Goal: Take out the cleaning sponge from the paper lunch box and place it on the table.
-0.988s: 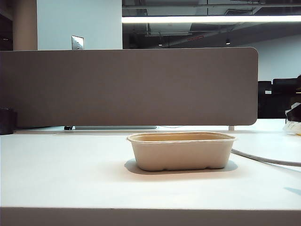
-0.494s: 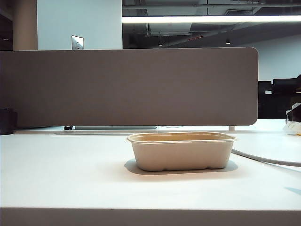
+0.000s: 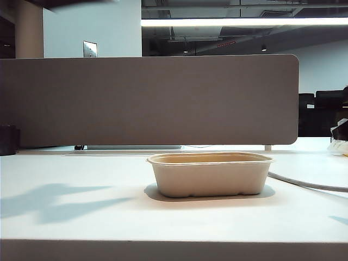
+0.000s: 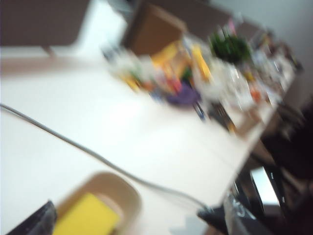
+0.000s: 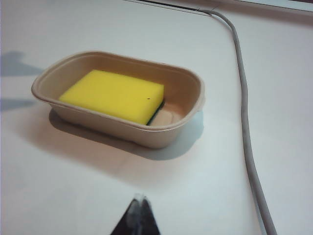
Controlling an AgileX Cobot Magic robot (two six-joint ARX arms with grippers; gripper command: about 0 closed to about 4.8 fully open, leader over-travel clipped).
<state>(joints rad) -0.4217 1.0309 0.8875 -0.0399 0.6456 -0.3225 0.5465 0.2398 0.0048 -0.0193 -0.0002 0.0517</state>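
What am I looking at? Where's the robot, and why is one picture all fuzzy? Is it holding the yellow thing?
The robot has two arms, each ending in a two-finger pincher called a gripper. One camera stands off the arms and looks across the white table at the side of a paper box. The other two cameras sit on the wrists. The right wrist camera looks down into the box, where a yellow sponge lies. The right gripper is in front of the box, shut and empty. The fuzzy picture comes from the left wrist. The left gripper is only a dark smear beside the box there. A grey cable runs past. Nothing is held.
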